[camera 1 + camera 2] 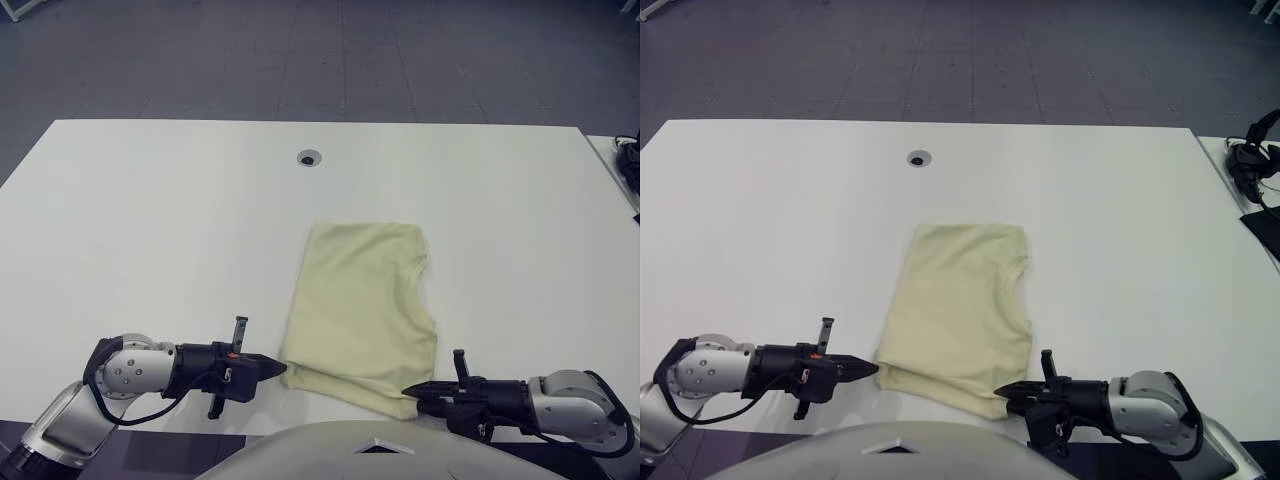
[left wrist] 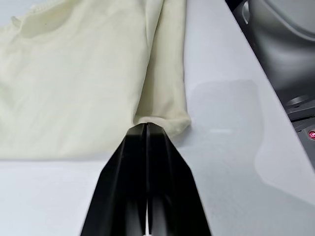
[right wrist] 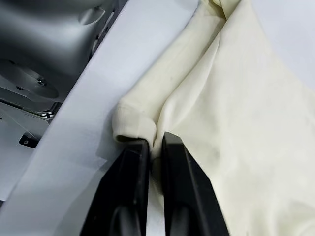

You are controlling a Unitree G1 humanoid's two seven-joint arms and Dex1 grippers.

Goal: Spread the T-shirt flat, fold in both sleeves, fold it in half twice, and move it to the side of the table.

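Table: white top (image 1: 150, 220), broad, carrying the one garment.
T-shirt: pale yellow (image 1: 362, 305), lying as a narrow upright panel with the sides already turned in. It sits a little right of centre, and its near end is close to the table edge in front of the robot.
Handling (judged): light, soft knit with no stiffness. It will sag and drag wherever it is unsupported, and the stacked layers can slide over one another, so a lift from one corner alone would likely skew the panel.
Hold points (judged): the two near corners, where the turned-in layers bunch into a thick roll. Taking them together and carrying them toward the far end should make the next half fold.
Left gripper: (image 1: 280, 369) low over the table at the near left corner. Fingers are pressed together with no gap, tips at the outer edge of the rolled hem, holding no cloth.
Right gripper: (image 3: 155, 140) low at the near right corner. Fingers are nearly closed, with a narrow slot between them and a pinch of fabric caught in it beside the rolled edge.
Cable hole: small round grommet (image 1: 309, 158) toward the far side, well apart from the shirt.
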